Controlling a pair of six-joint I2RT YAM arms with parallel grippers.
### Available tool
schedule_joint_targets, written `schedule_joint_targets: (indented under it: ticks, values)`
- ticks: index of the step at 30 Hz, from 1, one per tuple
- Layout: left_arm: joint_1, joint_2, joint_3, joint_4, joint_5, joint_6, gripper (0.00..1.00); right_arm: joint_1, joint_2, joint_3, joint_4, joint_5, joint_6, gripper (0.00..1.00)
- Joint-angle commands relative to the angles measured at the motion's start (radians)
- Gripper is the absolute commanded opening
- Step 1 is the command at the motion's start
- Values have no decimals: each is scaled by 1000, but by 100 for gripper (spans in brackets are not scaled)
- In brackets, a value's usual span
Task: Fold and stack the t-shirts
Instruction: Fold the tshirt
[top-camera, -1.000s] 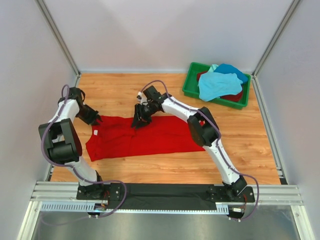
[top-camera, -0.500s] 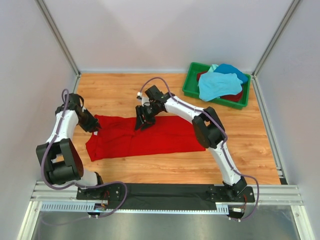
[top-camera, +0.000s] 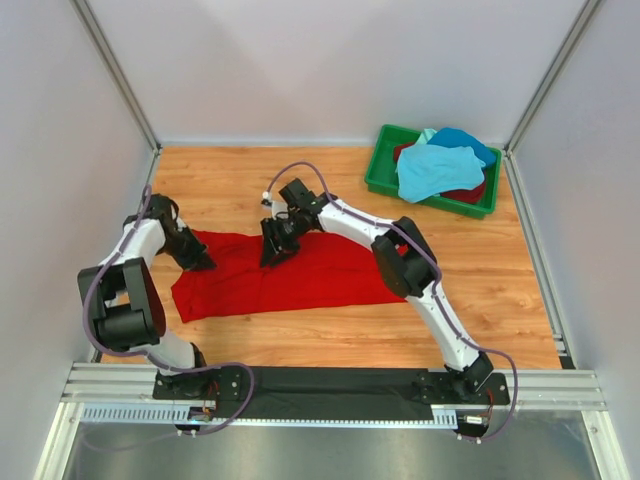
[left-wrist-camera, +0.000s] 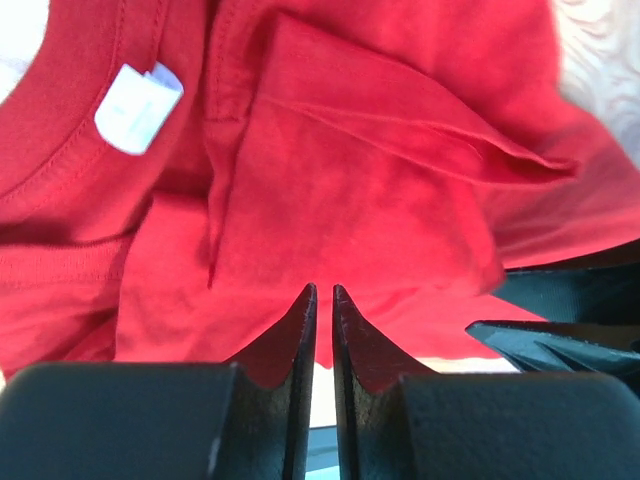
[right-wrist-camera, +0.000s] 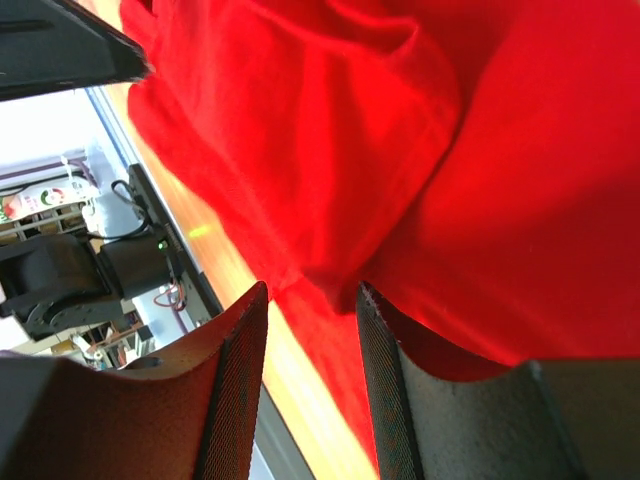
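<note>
**Regrasp under way, shirt already folded lengthwise**

The left gripper (left-wrist-camera: 323, 290) has slid inward onto the collar end of the red t-shirt (top-camera: 320, 270). Its jaws are pressed almost together, and I cannot tell whether cloth is caught between them. The right gripper (right-wrist-camera: 310, 290) has shifted slightly toward me, jaws spread astride a raised fold. The shirt lies flat mid-worktop (top-camera: 230, 180), barely changed, so the arms seem to be hunting for holds.

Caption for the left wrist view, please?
Left tool, nearly shut, pointing down at the bright red t-shirt, its white neck label at upper left.
</note>
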Motion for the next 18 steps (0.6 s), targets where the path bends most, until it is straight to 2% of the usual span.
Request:
schedule_joint_targets:
  ticks: [1,3,6,7,11,15,17,18]
  values:
    - [-7,48,8,36,8,6,16,13,36,68,36,1,9,42]
    - [-9,71,12,39,-4,11,17,14,45,75,36,3,9,41]
    - [-9,99,13,28,-41,11,15,14,35,60,28,2,10,29]
    - [-9,108,18,18,-71,11,14,14,30,36,22,3,9,18]
    - [-9,146,31,-27,-156,28,13,11,-28,-53,-33,58,-4,0]
    - [-7,173,50,-44,-229,54,11,13,-56,-70,-108,58,9,1]
    - [-7,133,45,-42,-219,52,11,11,-67,-60,-133,87,-3,11]
    - [-9,116,45,-45,-208,51,12,11,-71,-46,-146,109,-16,28]
